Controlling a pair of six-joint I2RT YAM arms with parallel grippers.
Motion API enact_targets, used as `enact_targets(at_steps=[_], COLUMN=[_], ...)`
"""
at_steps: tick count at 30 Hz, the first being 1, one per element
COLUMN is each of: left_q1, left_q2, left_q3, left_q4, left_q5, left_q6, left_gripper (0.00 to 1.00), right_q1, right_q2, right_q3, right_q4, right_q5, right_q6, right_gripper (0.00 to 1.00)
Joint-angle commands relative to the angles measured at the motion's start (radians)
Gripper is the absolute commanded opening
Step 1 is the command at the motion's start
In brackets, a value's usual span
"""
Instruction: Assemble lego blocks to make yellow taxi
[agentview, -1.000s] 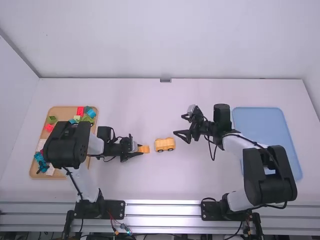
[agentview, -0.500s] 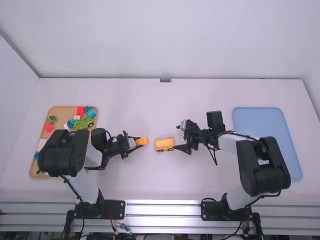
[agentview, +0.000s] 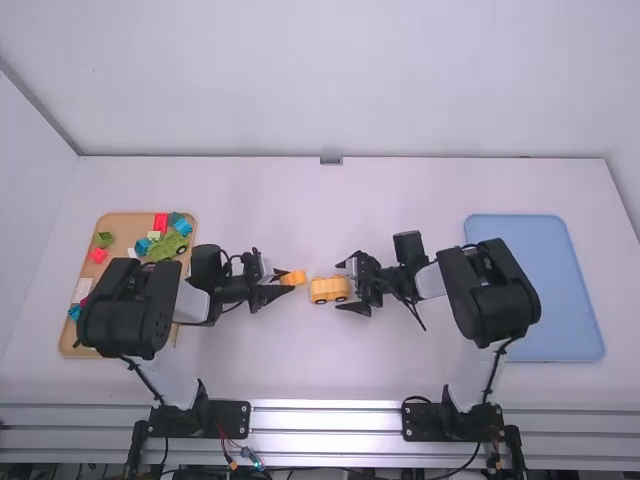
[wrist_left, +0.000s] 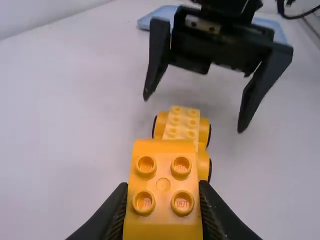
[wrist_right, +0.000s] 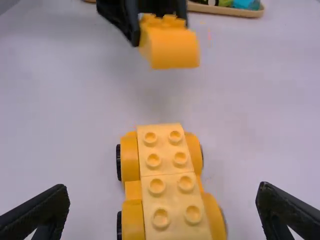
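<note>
The left end effector (wrist_left: 163, 200) grips an orange block (wrist_left: 163, 172), studs up and raised. Beyond it, the yellow car base (wrist_left: 189, 123) sits wheels-down on the desk (wrist_left: 75, 115), the right end effector (wrist_right: 162, 190) spread wide at its far end. Best to steady the base evenly, line the block up square over its studs (a skewed press could tip it), then push straight down. Since a second ago, the right end effector has closed in on the base.

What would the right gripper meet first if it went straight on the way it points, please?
Most likely the yellow car base, which shows between the open fingers of the right gripper, though the depth is hard to judge.
</note>
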Motion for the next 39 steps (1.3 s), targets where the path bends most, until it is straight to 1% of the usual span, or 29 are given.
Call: enact_targets(at_steps=[1, 5, 10, 14, 20, 24, 26, 27, 28, 30, 33, 39], left_q1=[-0.032, -0.087, -0.163, -0.209, -0.238, -0.251, -0.248, -0.248, -0.249, -0.253, -0.257, -0.256], left_q2=[-0.009, -0.009, -0.009, -0.009, -0.009, -0.009, -0.009, -0.009, -0.009, -0.009, -0.009, -0.009], left_q3=[0.045, 0.092, 0.128, 0.158, 0.208, 0.238, 0.241, 0.241, 0.241, 0.241, 0.237, 0.237], left_q4=[-0.049, -0.133, -0.208, -0.267, -0.366, -0.411, -0.408, -0.408, -0.409, -0.411, -0.412, -0.416], left_q5=[0.053, 0.038, -0.064, -0.074, -0.134, -0.139, -0.145, -0.145, -0.145, -0.145, -0.142, -0.141], left_q6=[0.043, 0.066, 0.063, 0.116, 0.115, 0.115, 0.114, 0.114, 0.115, 0.114, 0.115, 0.114], left_gripper=[0.02, 0.02, 0.02, 0.02, 0.02, 0.02, 0.02, 0.02, 0.02, 0.02, 0.02, 0.02], right_q1=[-0.001, -0.001, -0.001, -0.001, 0.002, 0.027, 0.046, 0.047, 0.060, 0.073, 0.079, 0.061], right_q2=[0.042, 0.090, 0.138, 0.170, 0.185, 0.185, 0.185, 0.185, 0.185, 0.185, 0.185, 0.185], right_q3=[0.047, 0.076, 0.100, 0.117, 0.116, 0.117, 0.121, 0.121, 0.123, 0.128, 0.131, 0.130], right_q4=[0.001, 0.004, 0.002, 0.002, 0.002, 0.002, 0.001, 0.001, -0.005, -0.020, -0.024, -0.025], right_q5=[-0.055, -0.091, -0.073, -0.108, -0.124, -0.105, -0.048, -0.045, -0.023, -0.006, -0.007, -0.008], right_q6=[-0.007, -0.008, -0.018, -0.031, -0.071, -0.071, -0.070, -0.070, -0.071, -0.070, -0.070, -0.041], right_gripper=[0.98, 0.98, 0.99, 0.99, 0.98, 0.99, 0.94, 0.93, 0.89, 0.86, 0.81, 0.73])
